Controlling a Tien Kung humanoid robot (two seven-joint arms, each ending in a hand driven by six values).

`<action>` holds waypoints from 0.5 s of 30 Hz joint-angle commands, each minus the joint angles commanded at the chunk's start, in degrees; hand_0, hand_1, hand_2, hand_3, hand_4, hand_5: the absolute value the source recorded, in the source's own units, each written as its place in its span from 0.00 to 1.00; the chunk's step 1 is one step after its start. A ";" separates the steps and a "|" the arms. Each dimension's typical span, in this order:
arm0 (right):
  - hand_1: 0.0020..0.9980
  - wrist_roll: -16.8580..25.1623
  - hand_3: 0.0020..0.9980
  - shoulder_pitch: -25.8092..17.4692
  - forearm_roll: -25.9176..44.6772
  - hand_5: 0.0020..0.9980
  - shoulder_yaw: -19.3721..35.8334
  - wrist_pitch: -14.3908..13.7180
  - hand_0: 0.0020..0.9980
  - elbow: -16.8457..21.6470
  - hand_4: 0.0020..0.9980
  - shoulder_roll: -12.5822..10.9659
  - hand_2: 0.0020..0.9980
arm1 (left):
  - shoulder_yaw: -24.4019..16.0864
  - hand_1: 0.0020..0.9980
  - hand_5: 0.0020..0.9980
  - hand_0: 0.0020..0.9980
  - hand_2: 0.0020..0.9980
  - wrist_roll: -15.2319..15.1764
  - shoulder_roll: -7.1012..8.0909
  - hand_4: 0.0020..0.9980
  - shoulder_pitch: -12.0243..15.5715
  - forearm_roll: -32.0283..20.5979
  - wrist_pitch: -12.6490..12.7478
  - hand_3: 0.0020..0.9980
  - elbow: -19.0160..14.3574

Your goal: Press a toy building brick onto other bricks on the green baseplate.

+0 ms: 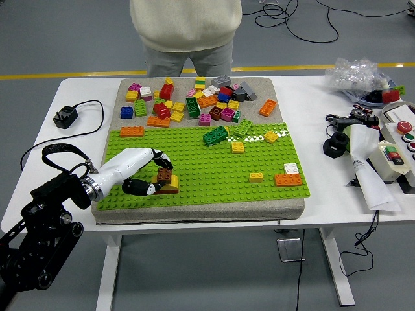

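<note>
The green baseplate lies on a grey mat on the white table. Near its front left a small brown brick sits on top of a yellow brick with a rounded side. My left hand comes in from the lower left; its white-backed fingers curl over the brown brick and its thumb lies beside the yellow one. Other bricks stand on the plate: an orange and white pair, a yellow one, a dark green one. My right hand is out of view.
A heap of several loose bricks covers the mat's far part. A person in a cream top stands behind the table. A black charger with cable lies at left; black parts, paper and a control box sit at right.
</note>
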 joint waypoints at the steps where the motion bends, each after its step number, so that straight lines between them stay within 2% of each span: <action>1: 0.73 -0.01 0.75 0.03 0.02 0.67 -0.01 -0.02 0.80 0.00 1.00 -0.01 0.76 | -0.09 0.67 0.00 0.72 0.54 0.01 -0.02 0.49 -0.07 0.00 -0.05 0.60 0.13; 6: 0.73 -0.07 0.75 0.09 0.06 0.67 0.04 -0.06 0.80 0.00 1.00 -0.04 0.76 | -0.06 0.67 0.00 0.72 0.54 -0.02 -0.10 0.49 -0.15 0.00 -0.46 0.60 0.36; 7: 0.73 -0.09 0.75 0.09 0.06 0.67 0.05 -0.06 0.80 0.00 1.00 -0.04 0.76 | 0.01 0.69 0.00 0.76 0.55 0.02 -0.11 0.52 -0.14 0.00 -0.60 0.60 0.39; 15: 0.73 -0.06 0.75 0.13 0.16 0.67 0.04 -0.10 0.80 0.00 1.00 -0.01 0.76 | 0.07 0.70 0.00 0.77 0.55 0.08 -0.08 0.54 -0.21 0.00 -1.03 0.61 0.41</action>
